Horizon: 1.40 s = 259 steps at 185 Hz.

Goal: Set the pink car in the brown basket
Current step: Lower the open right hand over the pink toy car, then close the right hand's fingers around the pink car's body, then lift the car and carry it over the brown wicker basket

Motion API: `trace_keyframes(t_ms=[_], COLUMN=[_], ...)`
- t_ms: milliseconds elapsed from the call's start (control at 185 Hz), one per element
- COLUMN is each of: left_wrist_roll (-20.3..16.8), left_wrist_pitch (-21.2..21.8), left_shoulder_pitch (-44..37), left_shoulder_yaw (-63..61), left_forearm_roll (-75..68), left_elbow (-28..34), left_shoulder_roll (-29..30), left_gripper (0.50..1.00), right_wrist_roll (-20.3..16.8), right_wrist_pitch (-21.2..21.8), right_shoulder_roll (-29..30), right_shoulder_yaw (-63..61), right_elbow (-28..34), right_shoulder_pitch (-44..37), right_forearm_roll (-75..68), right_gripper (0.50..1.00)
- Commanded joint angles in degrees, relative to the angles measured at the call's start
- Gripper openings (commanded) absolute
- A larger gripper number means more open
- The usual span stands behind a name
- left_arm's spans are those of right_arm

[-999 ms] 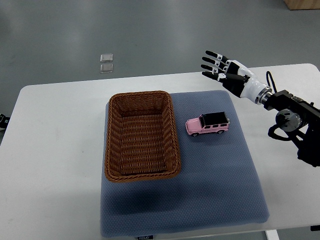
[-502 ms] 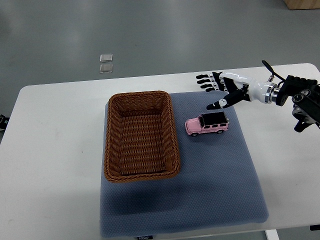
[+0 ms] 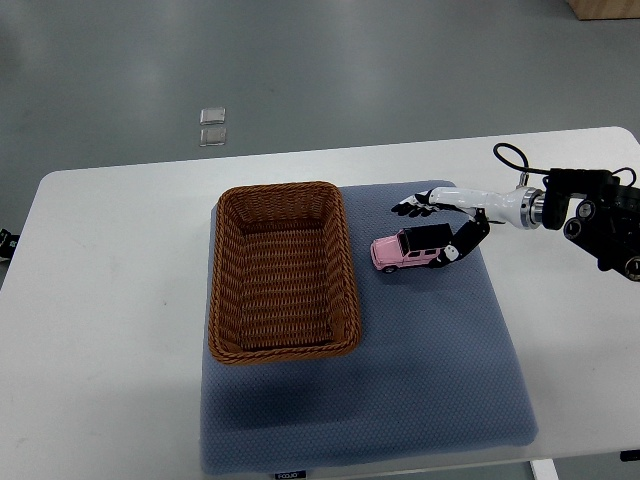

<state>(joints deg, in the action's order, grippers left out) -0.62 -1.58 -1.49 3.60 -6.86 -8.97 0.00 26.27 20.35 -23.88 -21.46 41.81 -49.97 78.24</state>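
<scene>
The pink car (image 3: 415,249) sits on the blue mat (image 3: 420,380) just right of the empty brown basket (image 3: 284,272) — the right hand (image 3: 447,218) arches over its roof, fingers spread and thumb low by its rear, gripping nothing yet, seemingly poised to pinch it

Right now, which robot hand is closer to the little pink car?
The right hand. It is spread open right around the pink car, fingers above it and thumb by its rear end. Only a bit of the left hand is in the picture, at the left edge.
</scene>
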Motion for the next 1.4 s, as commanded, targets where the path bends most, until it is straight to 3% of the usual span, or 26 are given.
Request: trace_keyframes(t_ms=[0,130,281,416,626,772,864,988,1393], left_wrist_roll=[0.0,0.0,0.0,0.0,0.0,0.0,0.0,0.0,0.0], left_wrist_pitch=[0.0,0.0,0.0,0.0,0.0,0.0,0.0,0.0,0.0], left_shoulder_pitch=[0.0,0.1,0.0,0.0,0.0,0.1,0.0,0.0,0.0], left_shoulder_yaw=[0.0,0.0,0.0,0.0,0.0,0.0,0.0,0.0,0.0], left_forearm_roll=[0.0,0.0,0.0,0.0,0.0,0.0,0.0,0.0,0.0], left_elbow=[0.0,0.0,0.0,0.0,0.0,0.0,0.0,0.0,0.0], left_shoulder_roll=[0.0,0.0,0.0,0.0,0.0,0.0,0.0,0.0,0.0], left_gripper=[1.000,1.000,1.000,1.000,1.000,1.000,1.000,1.000,1.000], right_wrist_roll=[1.9,2.3,2.3,2.4,2.4,2.4,2.5,2.9,3.8], right_wrist_pitch=[-4.1,-7.2,-7.6,-7.5,-7.6,-7.6,-7.5,-7.2,-6.3], right_shoulder_roll=[0.0,-0.1,0.0,0.0,0.1,0.1,0.1,-0.1,-1.3], right_shoulder_yaw=[2.7,5.0,5.4,5.8,6.2,6.1,5.9,5.8,5.0], right_elbow=[0.5,1.2,1.2,1.2,1.2,1.2,1.2,1.2,1.2], right_shoulder_pitch=[0.0,-0.1,-0.1,-0.2,-0.2,-0.2,-0.5,-2.1,-7.3], right_forearm_roll=[1.0,1.1,1.7,2.6,3.1,3.0,2.9,2.3,1.3], right_gripper=[0.911,0.909,0.885,0.791,0.699,0.584,0.572,0.509,0.513])
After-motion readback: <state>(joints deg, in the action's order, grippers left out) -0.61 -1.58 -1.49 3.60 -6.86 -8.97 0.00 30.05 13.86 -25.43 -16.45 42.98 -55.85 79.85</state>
